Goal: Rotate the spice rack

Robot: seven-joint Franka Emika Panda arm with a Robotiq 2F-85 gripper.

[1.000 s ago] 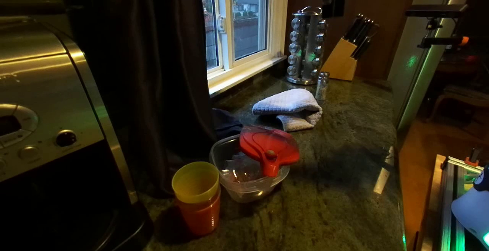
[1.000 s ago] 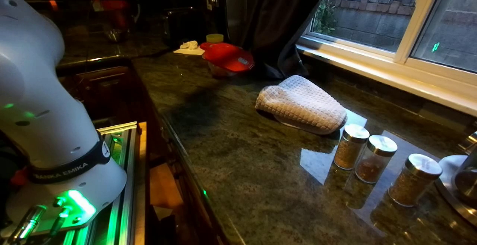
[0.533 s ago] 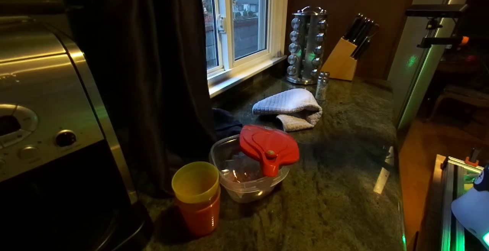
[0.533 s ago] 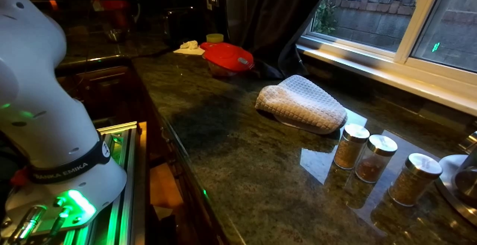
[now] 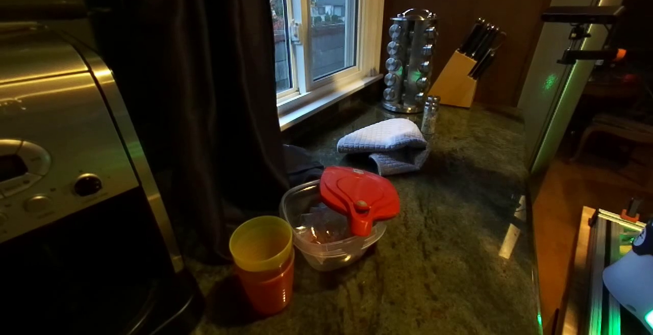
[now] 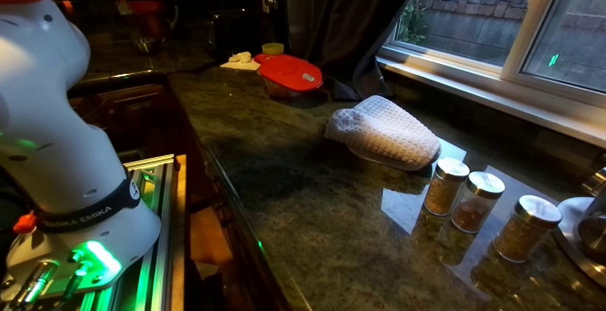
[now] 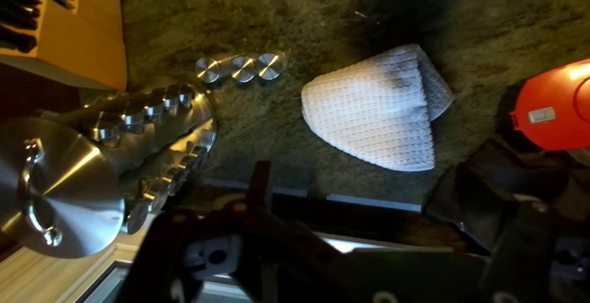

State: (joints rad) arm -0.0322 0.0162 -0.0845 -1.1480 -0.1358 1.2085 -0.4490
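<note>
The spice rack is a tall round tower of small jars with silvery lids. It stands upright on the counter in an exterior view, by the window. In an exterior view only part of its base shows at the right edge. In the wrist view its round metal top with a curved handle is at the left. My gripper looks open and empty, apart from the rack and to its right in the wrist view. Its right finger is hard to make out against the dark curtain. The gripper is out of both exterior views.
A wooden knife block stands beside the rack. Three loose jars stand in front of it. A folded white towel, red lid, clear tub and cups lie further along. A window and dark curtain border the counter.
The dark gripper, seen at the top near the rack a second ago, has left that exterior view. The white arm has shifted up and slightly right. Shadows on towel and lid moved; the rack looks unchanged.
</note>
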